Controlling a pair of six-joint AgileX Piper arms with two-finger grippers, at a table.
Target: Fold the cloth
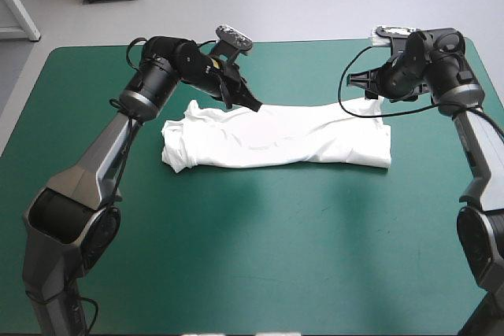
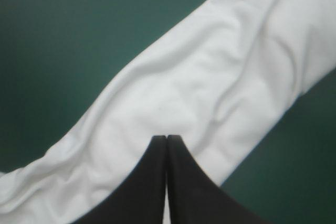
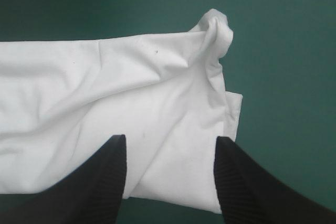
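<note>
The T-shirt point(image 1: 276, 143) lies as a long folded band on the counter point(image 1: 276, 265). At its far edge the left fingers point(image 2: 152, 182) meet, empty; over its right end the right fingers point(image 3: 105, 182) stand apart

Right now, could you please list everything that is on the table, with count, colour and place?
T-shirt: one, white, a long flat band across the table, nearer its far edge.
table cover: one, teal-green, beneath the T-shirt.
left gripper: one, black fingers, shut, over the T-shirt's far edge, left of its middle.
right gripper: one, black fingers, open, over the T-shirt's right end.
</note>
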